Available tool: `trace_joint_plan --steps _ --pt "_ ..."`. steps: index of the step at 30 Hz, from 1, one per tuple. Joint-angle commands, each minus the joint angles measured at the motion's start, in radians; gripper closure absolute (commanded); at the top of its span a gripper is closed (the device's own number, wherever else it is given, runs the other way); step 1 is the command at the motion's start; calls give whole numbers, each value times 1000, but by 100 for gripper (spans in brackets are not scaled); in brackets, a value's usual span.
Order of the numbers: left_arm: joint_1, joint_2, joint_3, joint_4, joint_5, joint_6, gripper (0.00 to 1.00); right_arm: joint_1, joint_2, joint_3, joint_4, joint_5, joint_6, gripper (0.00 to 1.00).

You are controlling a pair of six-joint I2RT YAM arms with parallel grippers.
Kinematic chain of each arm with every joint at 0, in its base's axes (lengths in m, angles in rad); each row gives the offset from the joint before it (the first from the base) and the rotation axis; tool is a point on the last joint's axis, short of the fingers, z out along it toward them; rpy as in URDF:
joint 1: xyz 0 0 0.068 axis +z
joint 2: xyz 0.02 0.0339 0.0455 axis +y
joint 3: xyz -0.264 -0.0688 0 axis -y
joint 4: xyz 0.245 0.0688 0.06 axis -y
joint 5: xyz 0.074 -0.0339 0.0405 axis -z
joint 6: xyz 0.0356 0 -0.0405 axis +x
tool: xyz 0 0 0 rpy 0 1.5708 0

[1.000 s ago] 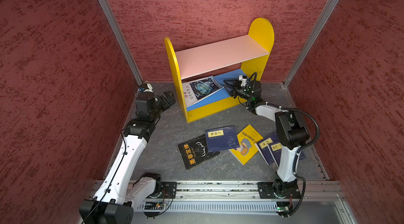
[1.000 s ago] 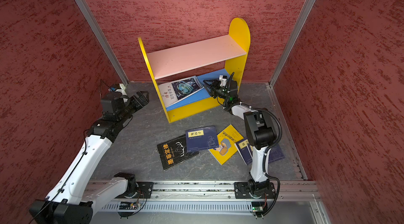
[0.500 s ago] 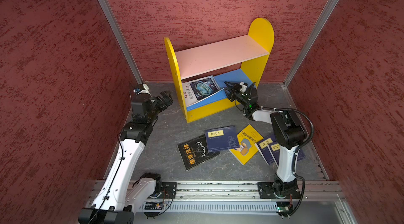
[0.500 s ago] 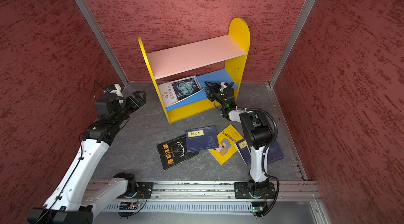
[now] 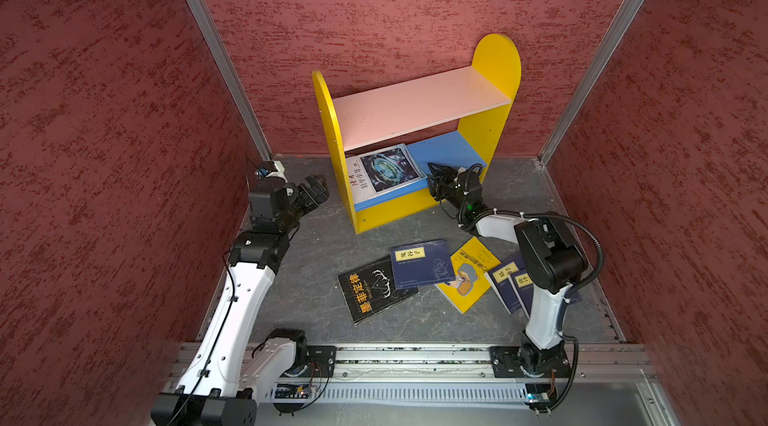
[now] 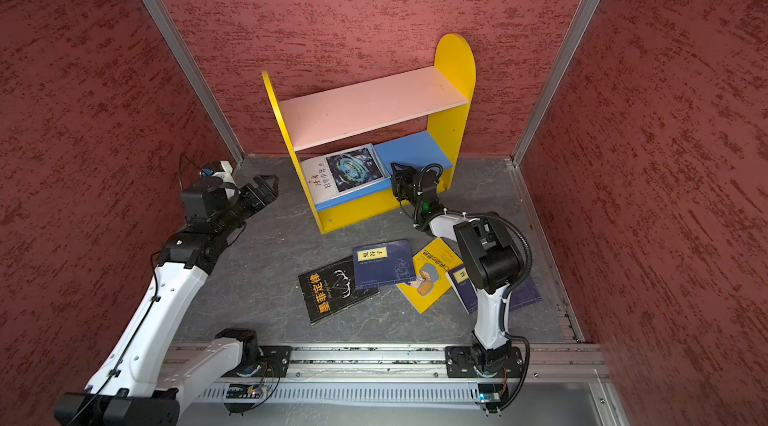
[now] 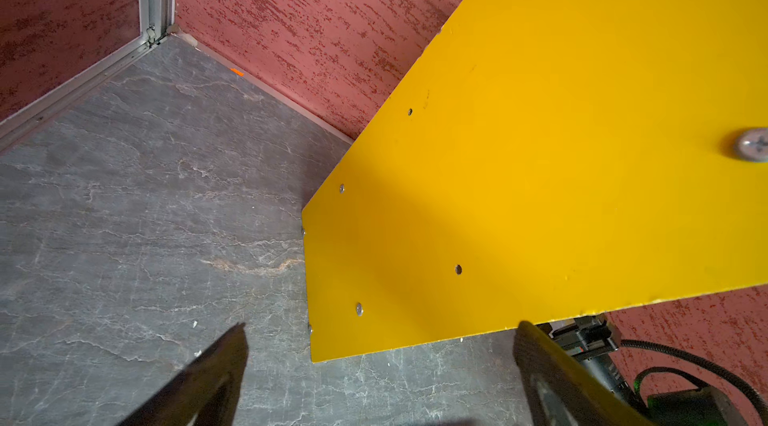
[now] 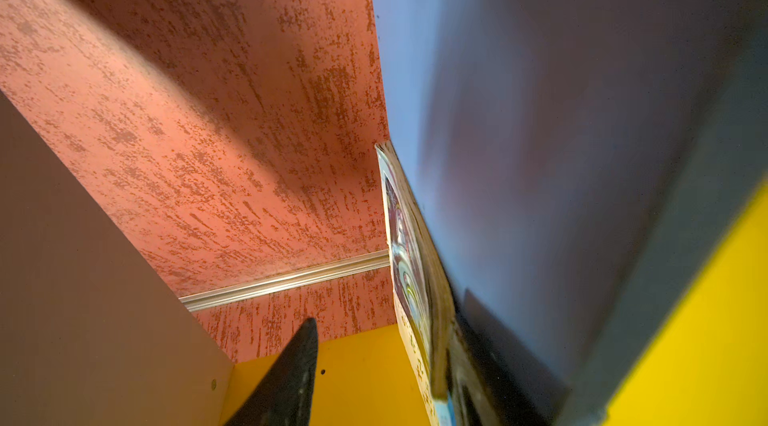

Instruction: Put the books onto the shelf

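- The small two-tier shelf [image 5: 496, 66], with yellow round-topped side panels, a pale pink upper board and a blue lower board, stands at the back wall on the grey stone-patterned floor [image 5: 316, 278].
- A thin white paperback with a blue swirl [image 5: 384, 170] lies flat on the left part of the lower board, a strip of blue showing in front of it.
- Five more books lie on the floor in front of the shelf: a black one with an orange title [image 5: 374, 291], a navy one with a yellow label [image 5: 422, 264] overlapping it, a yellow one with a cartoon man [image 5: 469, 274], and two navy ones [image 5: 505, 278] partly hidden by the right arm.
- The right gripper [image 5: 434, 178] sits at the front of the lower board, just beside the white book's right edge. Its jaws are partly apart; in the wrist view one finger [image 8: 291, 378] stands clear of the book [image 8: 405, 257], and nothing is clamped.
- The left gripper [image 5: 318, 192] hovers near the shelf's left side panel, jaws spread wide and empty.
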Motion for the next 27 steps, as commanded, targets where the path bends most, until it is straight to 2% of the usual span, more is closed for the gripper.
trace_joint_plan --steps 1,7,13,17,22,27 --pt "18 -6 29 -24 24 40 1 89 -14 46 -191 -84 -3 49" --pt "47 -14 31 -35 50 65 1 112 -7 189 -492 -43 -211 50" --pt "75 -19 32 -38 86 90 1 117 -4 163 -430 -18 -251 65" --pt "91 -31 27 -44 92 104 1 117 -11 157 -423 35 -307 64" --pt "118 -32 32 -49 112 117 1 117 30 178 -361 43 -344 65" --pt "133 -38 35 -51 116 123 1 117 63 212 -434 55 -316 76"
